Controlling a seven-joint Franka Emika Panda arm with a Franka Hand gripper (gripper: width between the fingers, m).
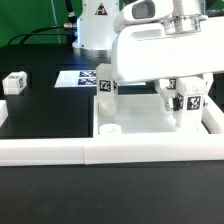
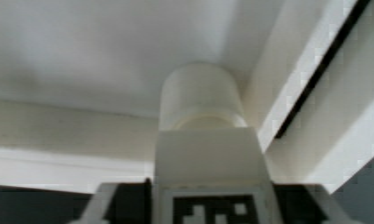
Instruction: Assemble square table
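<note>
Between my fingers [image 1: 183,90], the short white tagged plastic leg post [image 1: 188,103] stands upright with its long axis vertical. It sits over the large white rimmed square slab [image 1: 140,122], toward the exterior view's right, on the black bench [image 1: 40,110]. My fingers appear closed on the post.

No readable text; only patterned tags [image 1: 108,87] on leg posts [image 2: 205,100].

White leg post [image 2: 205,110], black-white tag [image 2: 210,208]
</note>
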